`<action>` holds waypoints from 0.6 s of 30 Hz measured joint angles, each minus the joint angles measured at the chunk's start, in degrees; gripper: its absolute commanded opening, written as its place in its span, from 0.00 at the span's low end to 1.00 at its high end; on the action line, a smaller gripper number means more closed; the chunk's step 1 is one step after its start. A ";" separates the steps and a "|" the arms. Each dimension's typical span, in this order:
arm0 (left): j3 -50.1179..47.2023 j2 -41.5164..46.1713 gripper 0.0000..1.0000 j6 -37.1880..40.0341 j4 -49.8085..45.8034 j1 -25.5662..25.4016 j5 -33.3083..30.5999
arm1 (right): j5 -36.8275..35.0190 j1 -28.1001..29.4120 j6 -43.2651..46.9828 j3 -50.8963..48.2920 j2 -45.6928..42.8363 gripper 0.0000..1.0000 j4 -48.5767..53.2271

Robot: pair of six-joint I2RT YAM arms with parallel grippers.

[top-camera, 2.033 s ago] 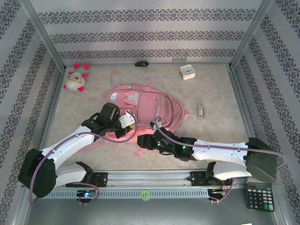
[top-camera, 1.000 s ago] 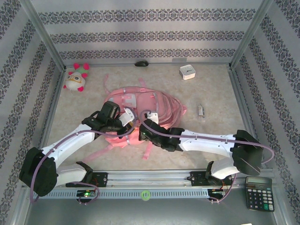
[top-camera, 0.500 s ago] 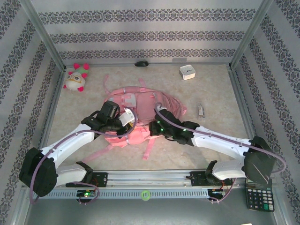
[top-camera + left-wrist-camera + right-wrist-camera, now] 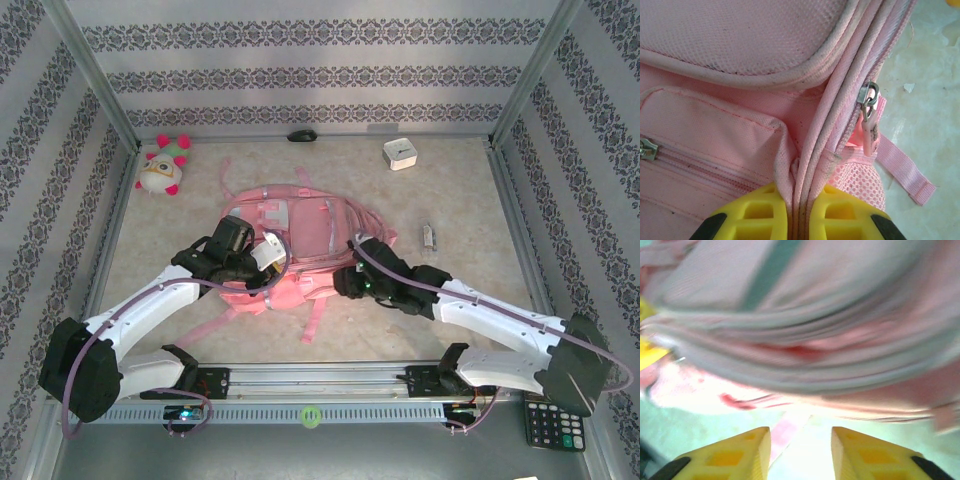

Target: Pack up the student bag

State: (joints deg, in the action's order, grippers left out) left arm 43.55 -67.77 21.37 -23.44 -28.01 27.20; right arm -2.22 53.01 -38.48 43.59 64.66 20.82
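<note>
Right arm has swung off to the right vs a sec ago, and the right gripper (image 4: 343,283), shut then, now has its jaws apart. The bag's near edge is bunched up more than 2 s back.

Big pink fabric student bag (image 4: 305,235) w/ paler front pockets, zips and straps lies flat mid-table (image 4: 450,200), btwn the two arms, a loose strap trailing toward the near edge. Left wrist view: mesh-weave front panel, grubby piped seams, a silver zip pull (image 4: 868,100) w/ pink tab hanging at the right side, a webbing strap (image 4: 902,167) lying on the table beside it, a 2nd zip on the lower pocket.

Left gripper (image 4: 799,200) is clamped on the bag's piped seam, yellow fingers (image 4: 760,207) pressed either side w/ fabric puckered btwn them; from above it sits at the bag's near-left edge (image 4: 274,266).

Right gripper (image 4: 800,440): yellow fingers (image 4: 740,450) parted, nothing btwn them, bare table under the gap, bag just ahead, not touching as far as I can see.

Right wrist view is badly motion-blurred and washed out; bag details there can't be made out. From above, both arms cover the bag's near edge.
</note>
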 measured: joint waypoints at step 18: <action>0.63 0.00 0.00 -2.34 -0.39 0.37 1.03 | -12.72 9.75 -10.78 18.08 23.43 0.35 0.42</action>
State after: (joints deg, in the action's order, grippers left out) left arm 44.18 -67.77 19.03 -23.83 -27.64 28.23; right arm -14.94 62.76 -49.25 61.67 88.09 21.23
